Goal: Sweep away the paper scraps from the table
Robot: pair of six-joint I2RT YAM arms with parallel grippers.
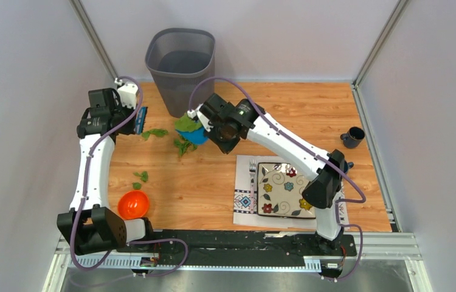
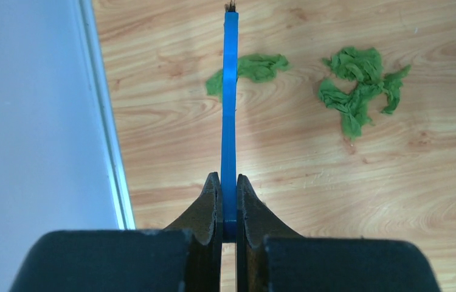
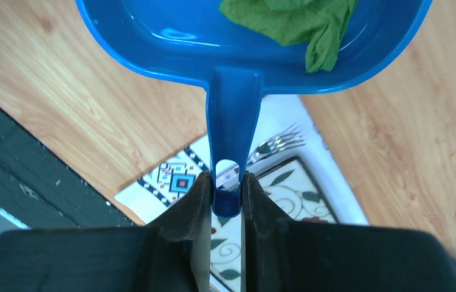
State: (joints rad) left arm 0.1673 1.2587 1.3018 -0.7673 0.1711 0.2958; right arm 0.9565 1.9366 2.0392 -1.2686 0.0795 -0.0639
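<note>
Clamped in the right gripper (image 3: 225,182), the blue plastic dustpan (image 3: 171,36) could tilt and spill crumpled green paper scraps (image 3: 286,21) beside the grey mesh bin (image 1: 180,67). The left gripper (image 2: 228,182) is clamped on a thin blue brush (image 2: 230,91).

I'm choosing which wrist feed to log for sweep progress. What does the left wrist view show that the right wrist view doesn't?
Only left wrist: the left hand clamped on a thin blue brush, two loose clusters of scraps on bare wood, and the grey wall with its rail. Only right wrist: the right hand gripping the dustpan by its handle, a green wad lying in it, plus the placemat, fork and plate below. Both: the table, green paper, and a blue tool held shut.
</note>
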